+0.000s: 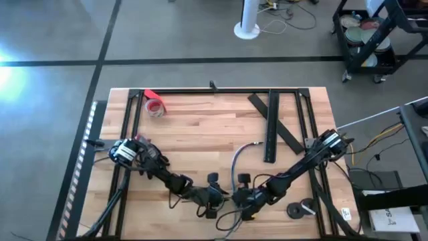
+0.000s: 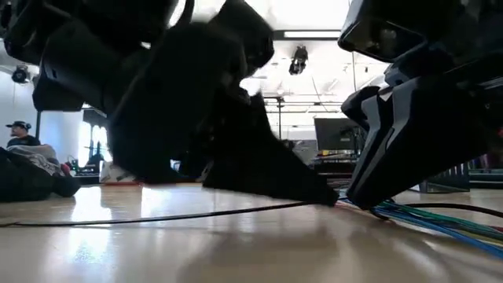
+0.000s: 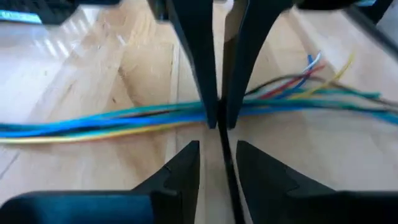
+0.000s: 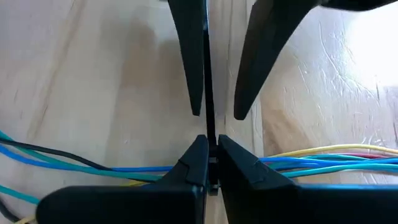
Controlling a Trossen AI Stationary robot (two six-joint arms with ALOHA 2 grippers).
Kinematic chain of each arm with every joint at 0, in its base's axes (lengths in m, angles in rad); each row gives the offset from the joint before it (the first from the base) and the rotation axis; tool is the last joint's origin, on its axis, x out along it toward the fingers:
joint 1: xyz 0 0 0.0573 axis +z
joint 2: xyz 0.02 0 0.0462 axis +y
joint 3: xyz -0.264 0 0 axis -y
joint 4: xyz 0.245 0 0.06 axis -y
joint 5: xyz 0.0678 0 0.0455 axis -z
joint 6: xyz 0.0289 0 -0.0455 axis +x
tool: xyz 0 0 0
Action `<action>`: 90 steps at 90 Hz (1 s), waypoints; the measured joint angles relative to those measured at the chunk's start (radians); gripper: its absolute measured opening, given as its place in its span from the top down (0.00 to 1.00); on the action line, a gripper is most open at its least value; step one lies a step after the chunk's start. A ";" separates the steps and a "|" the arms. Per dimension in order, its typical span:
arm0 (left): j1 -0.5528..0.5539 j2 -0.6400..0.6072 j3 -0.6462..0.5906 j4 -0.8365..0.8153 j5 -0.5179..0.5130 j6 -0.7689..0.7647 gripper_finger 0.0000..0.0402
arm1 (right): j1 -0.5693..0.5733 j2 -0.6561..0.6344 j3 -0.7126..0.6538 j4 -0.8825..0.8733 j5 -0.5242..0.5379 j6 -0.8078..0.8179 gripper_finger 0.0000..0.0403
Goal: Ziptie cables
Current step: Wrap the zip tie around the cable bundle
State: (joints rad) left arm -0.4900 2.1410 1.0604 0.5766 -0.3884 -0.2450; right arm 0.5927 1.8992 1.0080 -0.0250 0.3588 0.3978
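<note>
The limp cables [image 4: 323, 160] are lying across the desk [image 1: 200, 134]. Over them, the stiff, slippery ziptie [image 4: 207, 93] is being pinched by the right gripper [image 4: 211, 149]; the left gripper [image 3: 217, 155] fingers are spread around it.

The ziptie [image 4: 206, 93] crosses the cables [image 4: 311, 163] between both end effectors.

The right claw [image 4: 212, 144] is low over the wooden bench [image 4: 93, 81]. Its two dark fingers [image 4: 198, 163] are pinched tight on the ziptie [image 4: 208, 93], a thin dark strip that runs straight up between them. Just beyond, the left claw [image 4: 217, 115] points the other way with its fingers a little apart, and the strip lies against one of them. The cables [image 4: 323, 158], blue, green, yellow and dark, lie across the bench under the right claw.
</note>
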 joint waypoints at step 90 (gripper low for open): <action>-0.001 0.024 0.072 -0.115 -0.004 -0.058 1.00 | -0.003 -0.007 0.000 -0.029 -0.027 0.013 0.98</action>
State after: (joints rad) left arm -0.4908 2.1654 1.1328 0.4612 -0.3926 -0.3034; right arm 0.5901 1.8923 1.0083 -0.0538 0.3321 0.4111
